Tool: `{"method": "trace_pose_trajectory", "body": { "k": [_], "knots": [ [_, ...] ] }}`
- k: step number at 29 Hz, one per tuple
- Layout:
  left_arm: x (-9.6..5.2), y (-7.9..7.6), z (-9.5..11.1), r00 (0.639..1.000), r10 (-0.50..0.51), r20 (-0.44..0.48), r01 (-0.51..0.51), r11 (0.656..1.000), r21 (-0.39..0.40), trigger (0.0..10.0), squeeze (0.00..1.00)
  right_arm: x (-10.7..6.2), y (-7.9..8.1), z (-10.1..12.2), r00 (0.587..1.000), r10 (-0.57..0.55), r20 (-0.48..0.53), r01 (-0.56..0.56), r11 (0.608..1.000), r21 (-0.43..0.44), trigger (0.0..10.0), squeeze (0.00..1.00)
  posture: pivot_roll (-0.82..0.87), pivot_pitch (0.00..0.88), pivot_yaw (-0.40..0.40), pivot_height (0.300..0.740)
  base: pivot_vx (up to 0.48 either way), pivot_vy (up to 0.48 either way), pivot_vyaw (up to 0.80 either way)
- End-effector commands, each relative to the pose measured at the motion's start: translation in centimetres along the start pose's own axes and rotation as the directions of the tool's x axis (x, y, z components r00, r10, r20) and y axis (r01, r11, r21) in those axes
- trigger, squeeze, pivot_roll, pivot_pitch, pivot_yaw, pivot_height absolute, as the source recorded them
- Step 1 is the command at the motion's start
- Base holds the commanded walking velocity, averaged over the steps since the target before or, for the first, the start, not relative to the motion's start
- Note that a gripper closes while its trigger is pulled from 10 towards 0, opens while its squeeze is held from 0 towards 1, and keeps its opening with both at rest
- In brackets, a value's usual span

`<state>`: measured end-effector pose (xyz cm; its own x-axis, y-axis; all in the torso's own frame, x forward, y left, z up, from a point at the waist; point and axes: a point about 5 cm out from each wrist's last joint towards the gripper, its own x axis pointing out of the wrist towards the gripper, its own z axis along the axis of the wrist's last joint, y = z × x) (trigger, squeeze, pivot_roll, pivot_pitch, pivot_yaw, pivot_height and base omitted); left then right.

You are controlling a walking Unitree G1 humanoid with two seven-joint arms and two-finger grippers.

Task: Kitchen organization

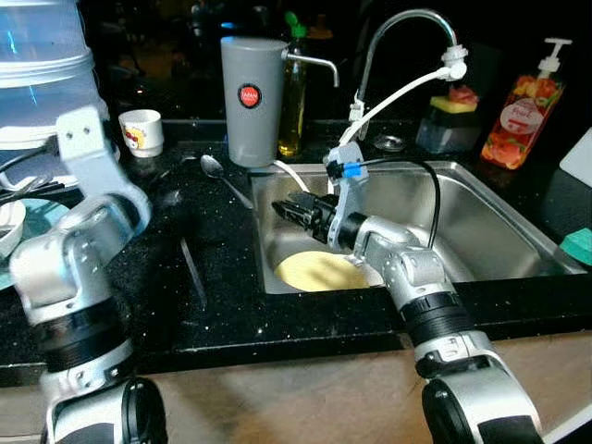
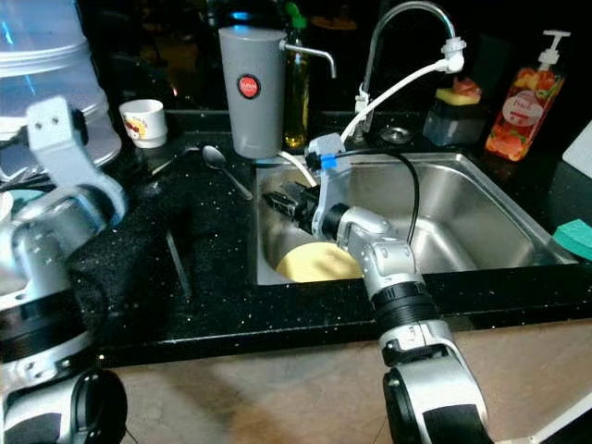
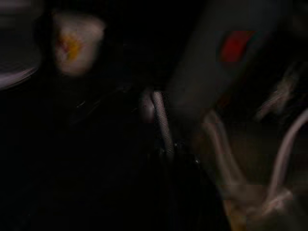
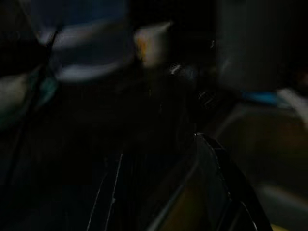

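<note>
Right gripper over sink, above yellow plate; finger state unclear.

Sink set in counter before us, right of centre. Plate in sink, at its left front corner. Right gripper over sink's left end, above plate. Faucet behind sink. Canister behind sink's left corner, bottle just right of it. Spoon on counter left of sink, before canister. Cup farther left, near back. Soap dispenser behind sink's right end. We see left arm at far left.
</note>
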<state>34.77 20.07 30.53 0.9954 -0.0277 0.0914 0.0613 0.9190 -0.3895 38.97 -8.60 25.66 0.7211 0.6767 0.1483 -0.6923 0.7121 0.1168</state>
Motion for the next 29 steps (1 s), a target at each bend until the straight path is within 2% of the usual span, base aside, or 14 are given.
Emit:
{"method": "trace_pose_trajectory", "body": {
  "k": [1,7,8,9,11,12,20,22,24,25,26,27,28,29],
  "knots": [
    [0.4,0.3,0.4,0.996,0.002,0.084,0.004,0.997,-0.079,0.0,0.00,-0.1,-0.6,0.9,0.997,-0.053,0.063,0.050,0.998,0.043,10.0,0.00,0.07,0.022,-0.017,0.740,0.000,0.000,0.00],
    [0.8,1.9,0.9,0.970,0.088,0.225,-0.021,0.960,-0.281,0.0,0.00,-0.2,-0.9,2.0,0.983,-0.096,0.154,0.080,0.991,0.107,10.0,0.00,0.07,0.022,-0.017,0.740,0.000,0.000,0.00],
    [0.8,2.4,1.0,0.961,0.112,0.252,-0.024,0.945,-0.327,0.0,0.00,-0.2,-0.8,2.2,0.980,-0.095,0.173,0.075,0.990,0.122,10.0,0.16,0.07,0.022,-0.017,0.740,0.000,0.000,0.00],
    [0.8,3.0,1.1,0.950,0.147,0.274,-0.031,0.922,-0.387,0.0,0.00,-0.3,-0.7,2.3,0.976,-0.097,0.194,0.069,0.987,0.145,10.0,0.85,0.07,0.022,-0.017,0.740,0.000,0.000,0.00],
    [0.8,3.4,1.1,0.943,0.169,0.285,-0.035,0.906,-0.421,0.0,0.00,-0.3,-0.7,2.4,0.973,-0.098,0.207,0.066,0.985,0.159,10.0,0.85,0.07,0.022,-0.017,0.740,0.000,0.000,0.00],
    [0.7,3.6,1.0,0.939,0.183,0.292,-0.036,0.895,-0.445,0.0,0.00,-0.3,-0.6,2.4,0.972,-0.099,0.214,0.063,0.984,0.169,10.0,1.00,0.07,0.022,-0.017,0.740,0.000,0.000,0.00],
    [0.9,4.4,0.5,0.909,0.256,0.329,-0.037,0.835,-0.548,0.0,0.00,0.0,0.7,1.9,0.975,-0.063,0.214,0.014,0.975,0.222,10.0,1.00,0.07,0.027,-0.006,0.740,0.000,0.000,0.00],
    [1.1,3.9,0.0,0.910,0.240,0.338,0.000,0.815,-0.579,0.0,0.00,0.4,3.0,1.1,0.982,0.101,0.159,-0.130,0.975,0.183,10.0,1.00,0.07,0.027,-0.005,0.740,0.000,0.000,0.00],
    [1.1,3.9,0.0,0.910,0.240,0.338,0.000,0.815,-0.579,0.0,0.00,0.4,3.0,1.1,0.982,0.101,0.159,-0.130,0.975,0.183,10.0,1.00,0.07,0.027,-0.005,0.740,0.000,0.000,0.00],
    [1.2,3.7,-0.2,0.911,0.232,0.342,0.014,0.810,-0.586,0.0,0.00,0.4,4.2,0.8,0.973,0.190,0.130,-0.208,0.967,0.148,10.0,1.00,0.07,0.027,-0.005,0.740,0.000,0.000,0.00],
    [1.4,3.3,-0.5,0.917,0.212,0.339,0.032,0.806,-0.591,0.0,0.00,0.4,5.5,0.7,0.957,0.269,0.111,-0.282,0.952,0.118,10.0,0.87,0.07,0.027,-0.005,0.740,0.000,0.000,0.00],
    [1.4,3.3,-0.5,0.917,0.212,0.339,0.032,0.806,-0.591,0.0,0.00,0.4,5.5,0.7,0.957,0.269,0.111,-0.282,0.952,0.118,10.0,0.87,0.07,0.027,-0.005,0.740,0.000,0.000,0.00],
    [1.6,2.8,-0.9,0.926,0.179,0.333,0.049,0.817,-0.575,0.0,0.00,0.3,6.5,0.7,0.938,0.329,0.107,-0.339,0.936,0.093,10.0,0.00,0.07,0.027,-0.005,0.740,0.000,0.000,0.00],
    [1.6,2.8,-0.9,0.926,0.179,0.333,0.049,0.817,-0.575,0.0,0.00,0.3,6.5,0.7,0.938,0.329,0.107,-0.339,0.936,0.093,10.0,0.00,0.07,0.027,-0.005,0.740,0.000,0.000,0.00]
  ]
}}
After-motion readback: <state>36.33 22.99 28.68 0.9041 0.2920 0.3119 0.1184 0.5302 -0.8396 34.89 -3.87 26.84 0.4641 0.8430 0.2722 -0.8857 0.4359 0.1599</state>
